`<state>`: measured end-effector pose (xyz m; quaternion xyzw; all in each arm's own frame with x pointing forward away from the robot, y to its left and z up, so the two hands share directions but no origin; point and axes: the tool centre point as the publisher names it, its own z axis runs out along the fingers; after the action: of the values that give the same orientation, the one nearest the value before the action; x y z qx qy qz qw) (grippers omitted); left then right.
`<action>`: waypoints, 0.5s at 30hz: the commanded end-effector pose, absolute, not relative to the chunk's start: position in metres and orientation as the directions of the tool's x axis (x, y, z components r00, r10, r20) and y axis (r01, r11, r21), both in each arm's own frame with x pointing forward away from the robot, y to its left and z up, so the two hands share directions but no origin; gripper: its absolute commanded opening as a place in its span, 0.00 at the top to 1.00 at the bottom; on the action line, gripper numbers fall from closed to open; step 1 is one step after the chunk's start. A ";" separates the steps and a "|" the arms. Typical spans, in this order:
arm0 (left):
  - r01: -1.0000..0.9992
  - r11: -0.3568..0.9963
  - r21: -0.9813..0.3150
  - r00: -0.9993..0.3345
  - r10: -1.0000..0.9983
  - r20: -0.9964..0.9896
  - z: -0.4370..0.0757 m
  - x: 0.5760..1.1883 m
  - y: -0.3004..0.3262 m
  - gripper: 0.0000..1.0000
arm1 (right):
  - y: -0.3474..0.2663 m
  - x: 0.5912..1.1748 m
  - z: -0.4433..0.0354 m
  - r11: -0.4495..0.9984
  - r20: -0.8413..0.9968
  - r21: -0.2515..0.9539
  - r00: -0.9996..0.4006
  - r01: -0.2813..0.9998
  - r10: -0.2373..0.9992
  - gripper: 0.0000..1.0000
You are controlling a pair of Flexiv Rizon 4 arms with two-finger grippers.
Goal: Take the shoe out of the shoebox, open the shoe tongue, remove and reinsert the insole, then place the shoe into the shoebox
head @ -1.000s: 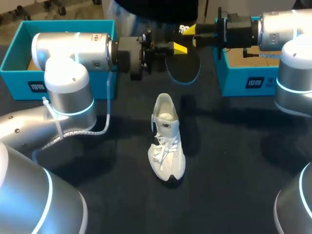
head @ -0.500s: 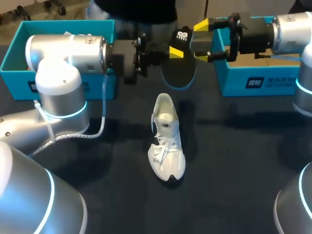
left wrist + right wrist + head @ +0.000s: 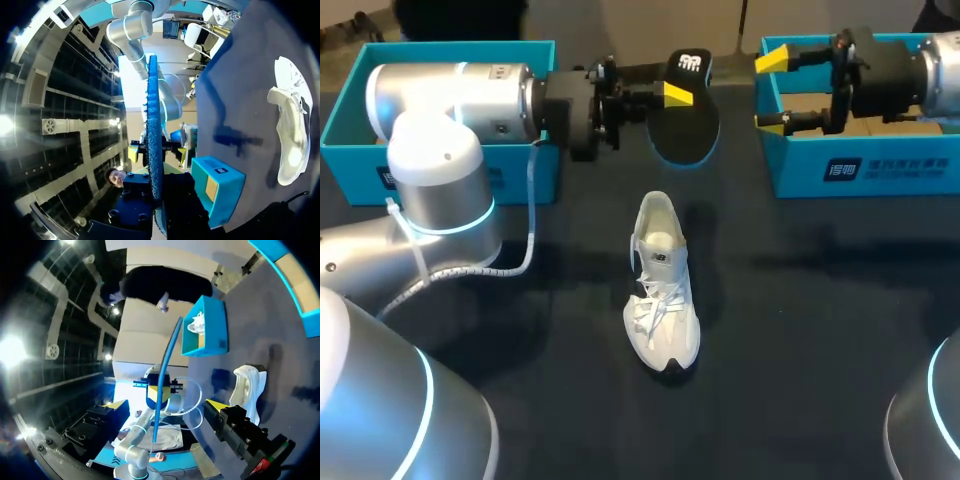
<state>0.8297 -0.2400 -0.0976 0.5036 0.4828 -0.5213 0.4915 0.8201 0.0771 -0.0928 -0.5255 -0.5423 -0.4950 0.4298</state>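
Black insole [image 3: 688,128] grasped by left tool [image 3: 674,97], right tool [image 3: 773,90] released nearby, white sneaker [image 3: 663,290] standing on dark worktop [image 3: 820,330]

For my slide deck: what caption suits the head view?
Left gripper holds the black, blue-edged insole above the table; right gripper open nearby; white laced sneaker lies on it.

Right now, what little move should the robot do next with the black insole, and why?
Probably bring the insole down toward the opening of the shoe. The left gripper alone grips it in the air beyond the shoe, the right gripper is open and apart from it, and the shoe stands on the table with its opening facing up.
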 end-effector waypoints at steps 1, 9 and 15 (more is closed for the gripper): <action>0.999 -0.050 -0.008 -0.009 -0.026 -1.000 -0.098 0.830 -0.241 1.00 | 0.076 0.814 -0.091 -0.056 0.986 0.087 -0.078 0.995 0.148 0.00; 0.999 -0.050 -0.008 -0.009 -0.026 -1.000 -0.098 0.830 -0.241 1.00 | 0.076 0.814 -0.091 -0.056 0.986 0.087 -0.078 0.995 0.148 0.00; 0.999 -0.050 -0.008 -0.009 -0.026 -1.000 -0.098 0.830 -0.241 1.00 | 0.073 0.814 -0.090 -0.044 0.985 0.101 -0.094 0.994 0.148 0.00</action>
<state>0.8300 -0.2399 -0.0976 0.5039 0.4830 -0.5213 0.4909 0.8145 0.0755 -0.0913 -0.5274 -0.5411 -0.4983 0.4252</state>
